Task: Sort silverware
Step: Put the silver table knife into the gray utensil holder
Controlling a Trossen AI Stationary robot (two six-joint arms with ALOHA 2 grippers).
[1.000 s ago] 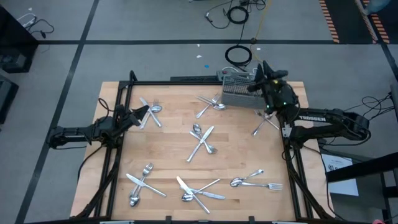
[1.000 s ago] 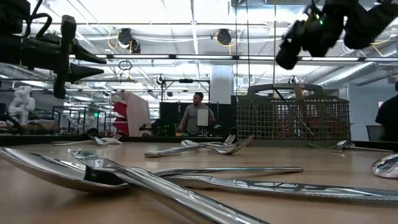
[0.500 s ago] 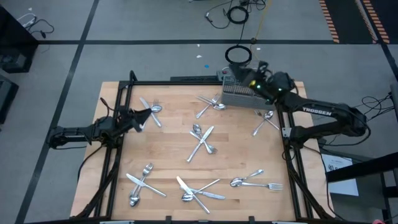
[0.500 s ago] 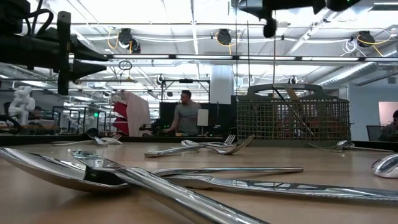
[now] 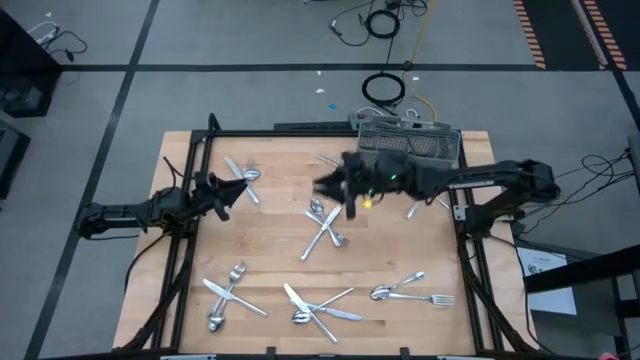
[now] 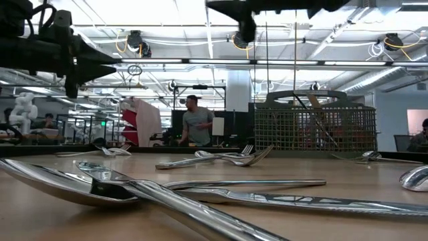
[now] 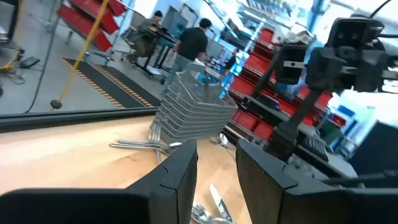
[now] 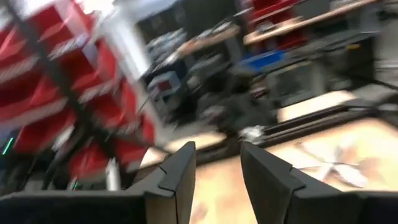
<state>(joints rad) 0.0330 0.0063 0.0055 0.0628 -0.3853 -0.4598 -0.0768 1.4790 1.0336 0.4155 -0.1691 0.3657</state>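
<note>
Table: a light wooden top [image 5: 270,250] inside a dark frame, both arms reaching in from the sides.

Silverware: forks, spoons and knives [image 5: 325,228] lie scattered over the wood in small crossed clusters. One cluster sits at the middle, one near the left gripper at the far left [image 5: 243,180], two along the near edge [image 5: 226,293] [image 5: 318,305], one toward the near right [image 5: 410,290], and one just in front of the basket on the right [image 5: 425,197]. In the low view a spoon and a knife lie closest to the camera [image 6: 134,187].

Basket: a grey wire-mesh basket [image 5: 410,145] stands at the far right edge of the table; in the low view some handles seem to stick up inside it, though the mesh makes that hard to judge.

Right gripper: [image 5: 325,185] stretched out from the right side across the table, held in the air above the far middle, just beyond the central cluster. Its fingers [image 8: 180,171] stand partly apart with a clear gap and nothing between them.

Left gripper: [image 5: 228,185] raised at the table's left side, near the far-left cluster. Its fingers [image 7: 177,174] are parted a little and hold nothing.

Room: a person [image 6: 194,120] stands beyond the table among shelves and benches.
</note>
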